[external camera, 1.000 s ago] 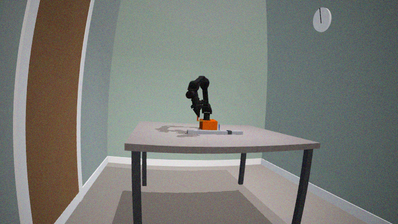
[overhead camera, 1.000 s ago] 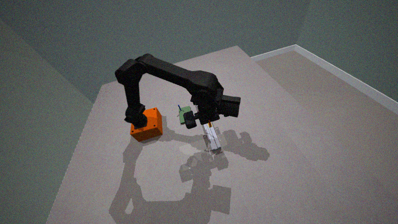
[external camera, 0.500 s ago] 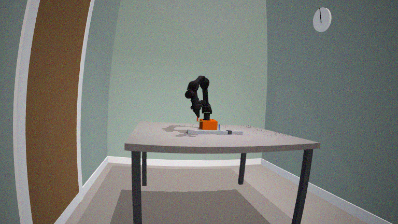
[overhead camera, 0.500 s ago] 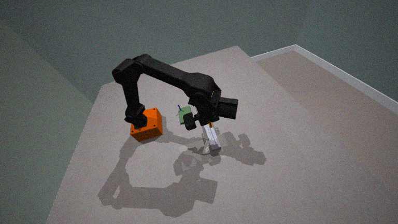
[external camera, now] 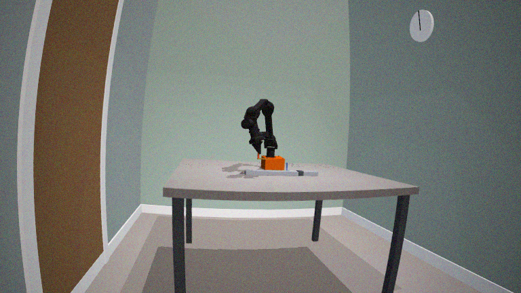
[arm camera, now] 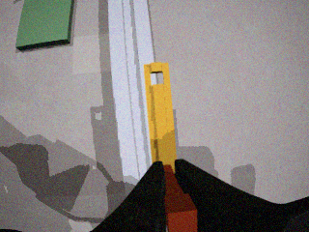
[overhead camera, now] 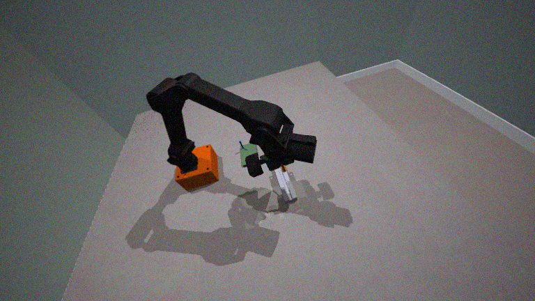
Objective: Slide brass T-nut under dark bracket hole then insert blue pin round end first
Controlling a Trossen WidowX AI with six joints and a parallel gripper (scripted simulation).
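Green tray (overhead camera: 249, 154) (arm camera: 45, 21) beside the aluminum rail (overhead camera: 284, 184) (external camera: 273, 172) (arm camera: 126, 97), apart from jaws (overhead camera: 281, 165) (external camera: 258, 154) pinching the orange handle (external camera: 258, 155) (arm camera: 182, 213).

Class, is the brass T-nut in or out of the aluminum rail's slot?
Out: the flat yellow brass T-nut hangs above the pale aluminum rail.

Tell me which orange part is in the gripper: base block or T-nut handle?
The slim orange handle of the brass T-nut, between the black gripper's fingers; the bulky orange block sits under the arm's base.
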